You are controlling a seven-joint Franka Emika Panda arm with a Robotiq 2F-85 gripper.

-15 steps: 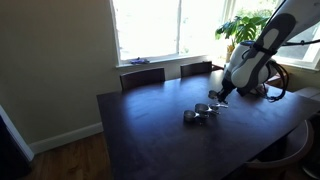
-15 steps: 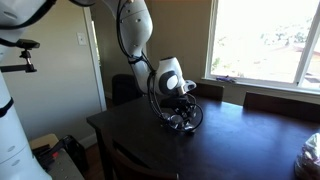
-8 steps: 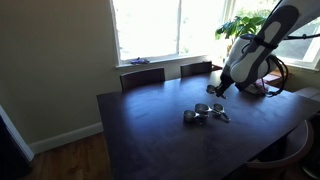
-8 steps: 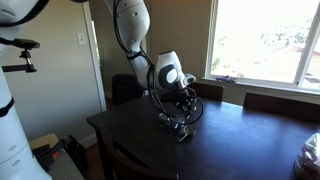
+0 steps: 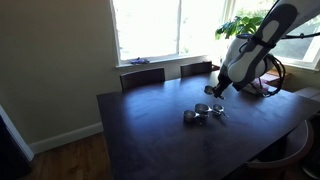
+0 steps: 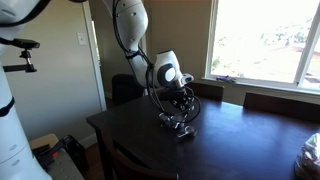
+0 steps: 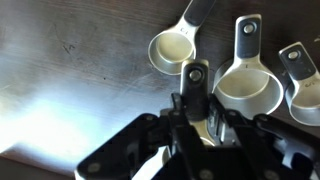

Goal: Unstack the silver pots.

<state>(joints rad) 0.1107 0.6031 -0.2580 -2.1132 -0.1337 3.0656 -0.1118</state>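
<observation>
The silver pots are small shiny cups with flat handles on the dark table (image 5: 150,130). In the wrist view three lie open side up: a small one (image 7: 172,48), a larger one (image 7: 248,90) and one at the right edge (image 7: 305,88). My gripper (image 7: 195,108) is shut on the dark handle of another silver pot (image 7: 195,72), held just above them; its bowl is mostly hidden under my fingers. In both exterior views the gripper (image 5: 213,91) (image 6: 178,108) hovers a little above the cluster of pots (image 5: 203,112) (image 6: 180,127).
Two chair backs (image 5: 142,77) (image 5: 196,68) stand at the table's far side under the window. A potted plant (image 5: 240,28) sits behind the arm. Another chair (image 6: 125,88) and a pale bag (image 6: 310,150) are by the table's edges.
The gripper has risen from the table with one pot in it, leaving the others lying on the table. Over the last half second it has barely moved.
</observation>
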